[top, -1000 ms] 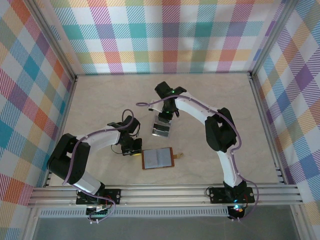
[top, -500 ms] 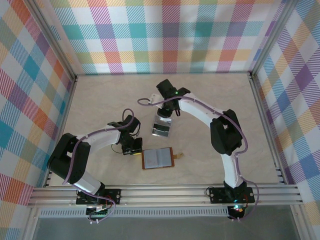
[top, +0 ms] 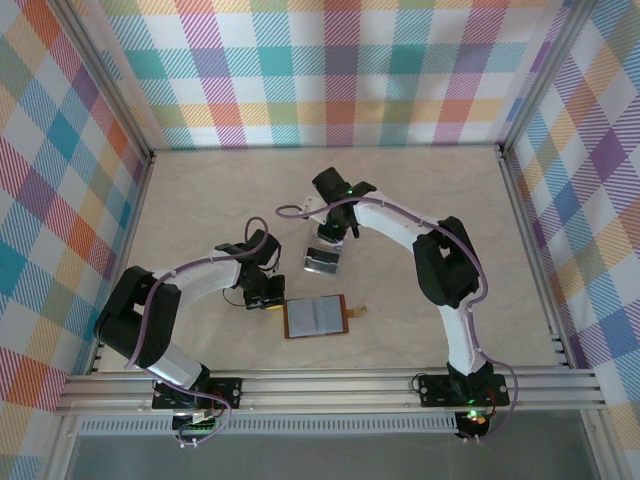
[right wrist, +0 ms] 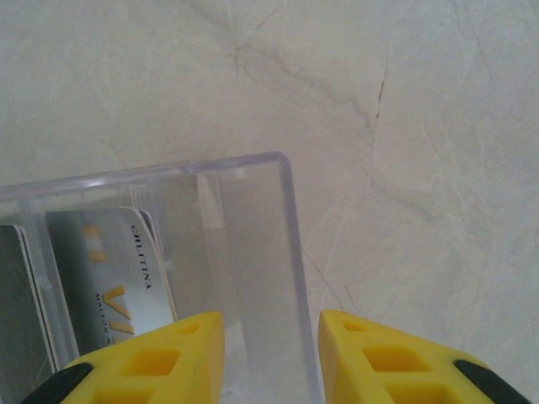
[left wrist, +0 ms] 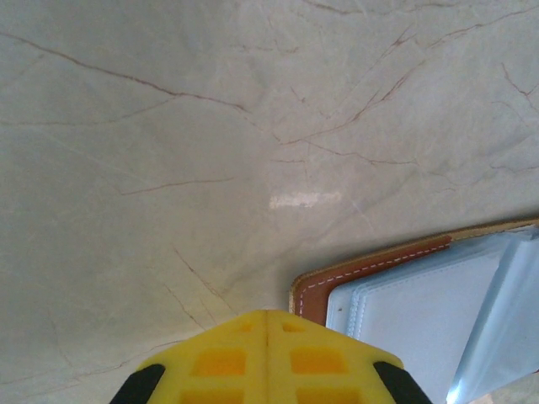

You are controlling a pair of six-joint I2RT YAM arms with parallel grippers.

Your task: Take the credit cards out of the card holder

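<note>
Card holder (top: 316,317) open, left hand (left wrist: 268,328) (closed) beside

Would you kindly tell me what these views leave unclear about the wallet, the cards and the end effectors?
1. Card holder: left wrist view, cut off by the frame edges; top view too small to show pocket contents.
2. Credit cards: right wrist view, cut off at the left and bottom edges; count unclear.
3. Right end effector: straddles the clear case wall; contact unclear.
</note>
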